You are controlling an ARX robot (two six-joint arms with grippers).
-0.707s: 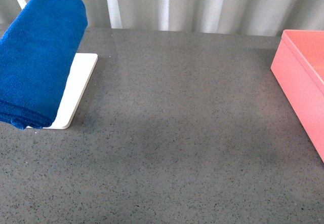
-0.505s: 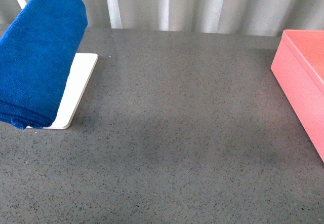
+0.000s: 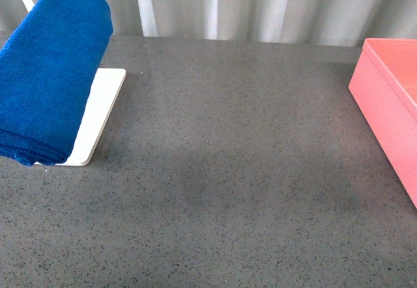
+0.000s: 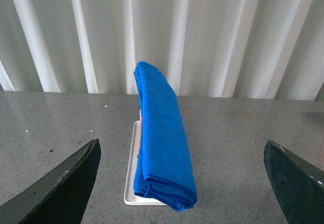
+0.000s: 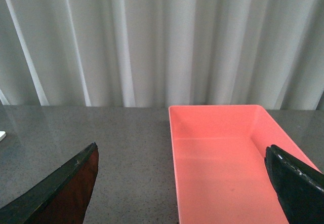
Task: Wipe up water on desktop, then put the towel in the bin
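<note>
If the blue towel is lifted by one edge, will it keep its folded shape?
Probably not: the towel is soft cloth in loose folds, so it would likely unfold and sag. Its fluffy pile should resist slipping. It looks light for its bulk.

Soft, even daylight; sharp focus, faint shadows.

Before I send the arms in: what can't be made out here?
Front view: water on the desktop is too faint to tell; only a vague darker patch.
Front view: the towel is cut by the left edge, the bin by the right.
Left wrist view: the towel hides most of the white tray.
</note>
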